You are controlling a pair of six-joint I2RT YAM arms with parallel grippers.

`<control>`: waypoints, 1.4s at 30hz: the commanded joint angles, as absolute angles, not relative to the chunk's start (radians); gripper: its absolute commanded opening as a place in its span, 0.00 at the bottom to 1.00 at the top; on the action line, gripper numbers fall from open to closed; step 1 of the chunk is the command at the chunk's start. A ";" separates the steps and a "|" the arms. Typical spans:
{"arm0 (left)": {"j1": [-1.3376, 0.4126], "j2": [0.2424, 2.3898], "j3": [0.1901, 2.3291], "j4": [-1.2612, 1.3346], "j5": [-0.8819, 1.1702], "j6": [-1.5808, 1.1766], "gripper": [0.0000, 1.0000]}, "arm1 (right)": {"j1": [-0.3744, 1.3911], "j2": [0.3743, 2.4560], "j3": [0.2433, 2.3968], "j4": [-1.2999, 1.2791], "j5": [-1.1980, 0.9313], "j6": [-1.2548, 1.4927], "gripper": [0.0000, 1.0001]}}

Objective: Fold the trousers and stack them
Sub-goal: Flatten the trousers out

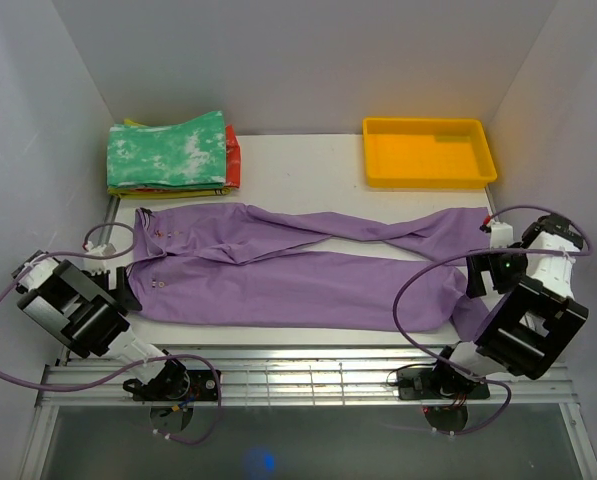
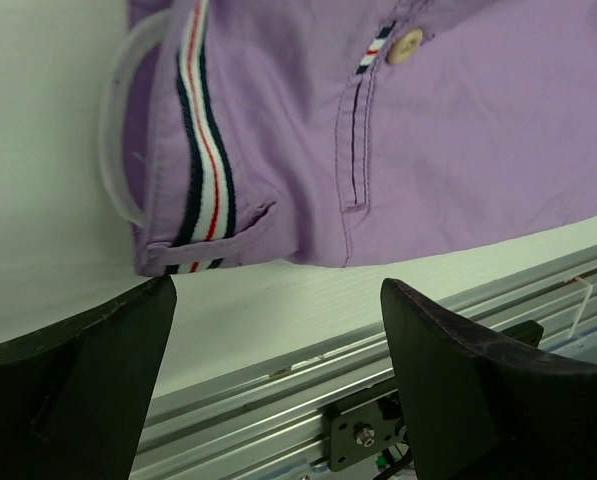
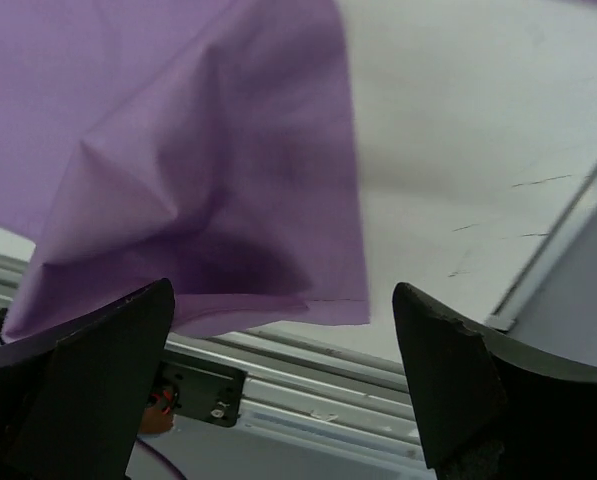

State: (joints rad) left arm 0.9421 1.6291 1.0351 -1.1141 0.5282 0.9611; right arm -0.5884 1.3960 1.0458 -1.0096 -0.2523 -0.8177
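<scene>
The trousers (image 1: 298, 265) lie spread flat across the table (image 1: 308, 165), with the striped waistband (image 2: 203, 150) at the left and both legs running right; the near leg's hem (image 3: 268, 305) reaches the front edge. The left gripper (image 2: 278, 290) sits just short of the waistband corner, jaws apart and empty. The right gripper (image 3: 283, 295) sits at the hem, jaws likewise apart and empty

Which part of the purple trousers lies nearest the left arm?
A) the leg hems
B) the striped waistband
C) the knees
B: in the left wrist view, the striped waistband of the trousers lies just beyond the open left claw.
</scene>
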 commanded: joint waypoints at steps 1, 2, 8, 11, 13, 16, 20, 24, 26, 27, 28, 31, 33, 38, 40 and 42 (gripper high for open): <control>0.940 1.624 1.005 -1.094 0.534 1.011 0.94 | -0.630 1.394 1.003 -1.018 -0.277 -0.896 0.95; 0.939 1.621 0.991 -1.094 0.535 1.020 0.94 | -0.637 1.396 1.017 -1.043 -0.305 -0.937 0.95; 0.939 1.603 0.954 -1.052 0.545 1.014 0.92 | -0.638 1.327 0.904 -1.005 -0.241 -0.979 0.89; 0.940 1.603 0.969 -1.049 0.555 0.991 0.90 | -0.653 1.283 0.810 -0.870 -0.147 -0.988 0.79; 0.940 1.597 0.974 -1.051 0.560 0.988 0.90 | -0.664 1.253 0.773 -0.819 -0.127 -0.988 0.75; 0.940 1.601 0.983 -1.048 0.564 0.974 0.90 | -0.664 1.271 0.726 -0.741 -0.107 -0.956 0.74; 0.940 1.617 0.988 -1.028 0.566 0.948 0.90 | -0.669 1.353 0.672 -0.666 -0.046 -0.940 0.72; 0.940 1.631 0.986 -0.999 0.549 0.914 0.89 | -0.669 1.397 0.653 -0.640 -0.023 -0.939 0.56; 0.940 1.641 0.974 -0.976 0.529 0.891 0.87 | -0.669 1.425 0.655 -0.638 -0.009 -0.998 0.32; 0.940 1.644 0.970 -0.957 0.522 0.884 0.86 | -0.669 1.437 0.653 -0.609 0.035 -1.026 0.26; 0.940 1.647 0.963 -0.950 0.506 0.879 0.84 | -0.669 1.437 0.658 -0.591 0.052 -1.054 0.19; 0.940 1.661 0.936 -0.899 0.468 0.861 0.77 | -0.670 1.428 0.722 -0.545 0.092 -1.147 0.08; 0.940 1.674 0.916 -0.852 0.445 0.845 0.66 | -0.669 1.424 0.793 -0.522 0.103 -1.192 0.08; 0.957 1.692 0.923 -0.808 0.370 0.831 0.10 | -0.664 1.450 0.887 -0.436 0.133 -1.374 0.08; 0.995 1.675 0.949 -0.827 0.364 0.859 0.00 | -0.664 1.456 0.900 -0.422 0.137 -1.438 0.08; 1.028 1.664 0.971 -0.882 0.364 0.894 0.00 | -0.661 1.450 0.900 -0.428 0.112 -1.480 0.08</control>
